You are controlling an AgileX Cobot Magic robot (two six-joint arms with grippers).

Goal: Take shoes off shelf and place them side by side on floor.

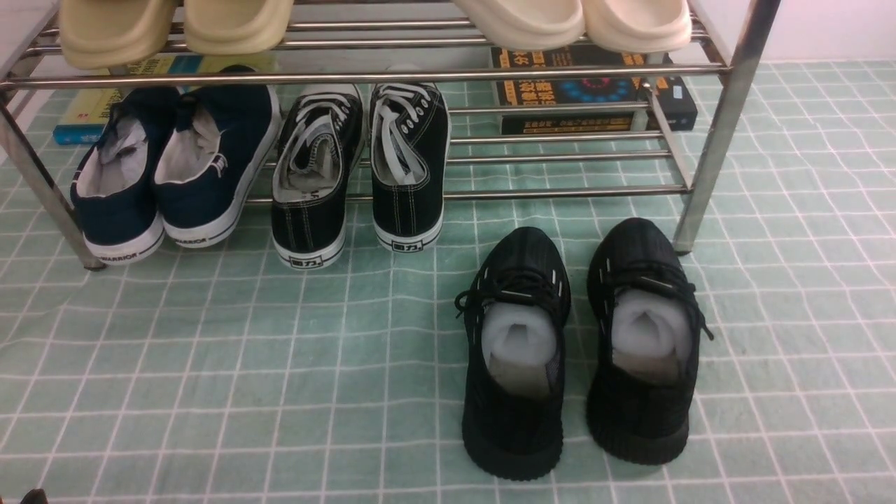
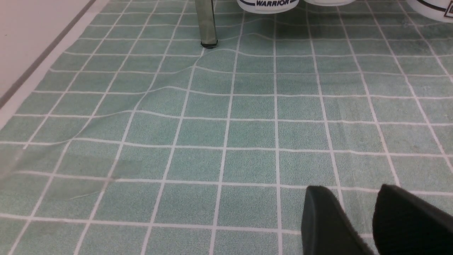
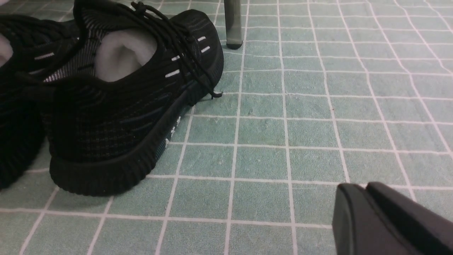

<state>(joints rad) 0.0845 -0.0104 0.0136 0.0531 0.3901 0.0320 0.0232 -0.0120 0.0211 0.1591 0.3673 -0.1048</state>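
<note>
Front view, shoes: two black knit mesh sneakers [image 1: 581, 350] stand side by side on the floor [image 1: 210, 392], near the shelf's right front leg, toes toward it, crumpled white paper in their openings.
Front view, shelf: steel rack [image 1: 560, 190] of round shiny bars; the lower tier holds navy slip-ons [image 1: 175, 168] with white soles at its left end and black canvas sneakers [image 1: 364, 168] with white laces beside them; cream foam slippers [image 1: 175, 28] sit on the top tier; books [image 1: 595, 98] lie beneath, at the back.
Front view, floor: pale green textured covering with a white grid.
Left wrist view, left tool [image 2: 357, 216]: two matte black fingers with a narrow gap between them, holding nothing, above bare floor; a raised wrinkle runs from a chrome leg [image 2: 207, 23], also seen from the front.
Right wrist view, right tool [image 3: 368, 212]: fingers overlap in this picture; cannot tell whether parted or closed. It is apart from the shoes.
Right wrist view, shoes: ribbed rubber sole, woven upper, small white dashes and a trailing lace end show closely.
</note>
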